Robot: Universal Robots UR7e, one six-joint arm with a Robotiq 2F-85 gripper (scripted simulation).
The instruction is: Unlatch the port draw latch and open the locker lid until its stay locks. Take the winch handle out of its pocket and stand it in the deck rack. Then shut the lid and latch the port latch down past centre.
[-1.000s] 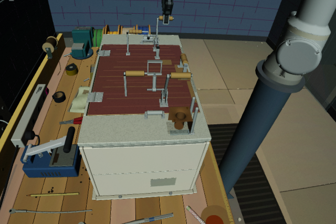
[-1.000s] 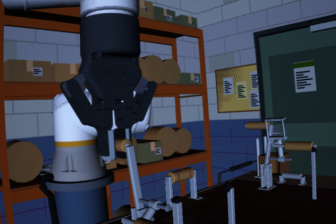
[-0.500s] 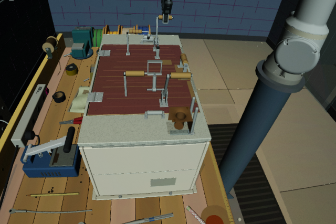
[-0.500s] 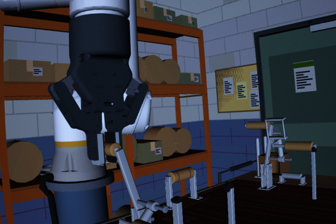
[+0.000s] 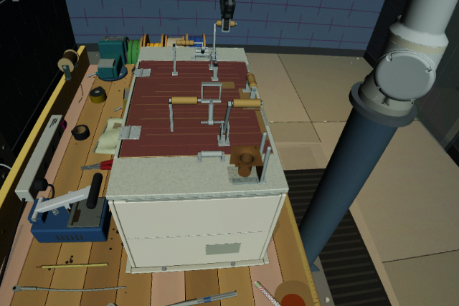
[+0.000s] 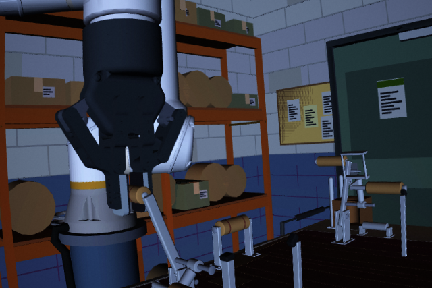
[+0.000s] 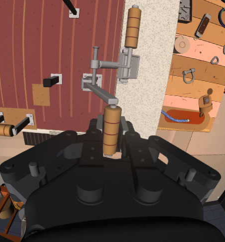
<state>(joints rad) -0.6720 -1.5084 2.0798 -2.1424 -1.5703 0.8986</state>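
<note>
The latch lever stands raised from its hinge at the far end of the red-brown locker lid, and its wooden grip sits between my fingers. My gripper is closed on that grip, one finger on each side of it. The lever arm slants down from the grip to the latch base. A second wooden roller handle lies on the pale deck strip beyond it. The lid lies flat and closed on the locker. The deck rack cup sits on the near deck.
Behind the locker runs a blue brick wall with wire spools. More wooden-grip handles stand on posts over the lid. The robot's column rises to the right. The bench on the left holds tape rolls and a blue clamp tool.
</note>
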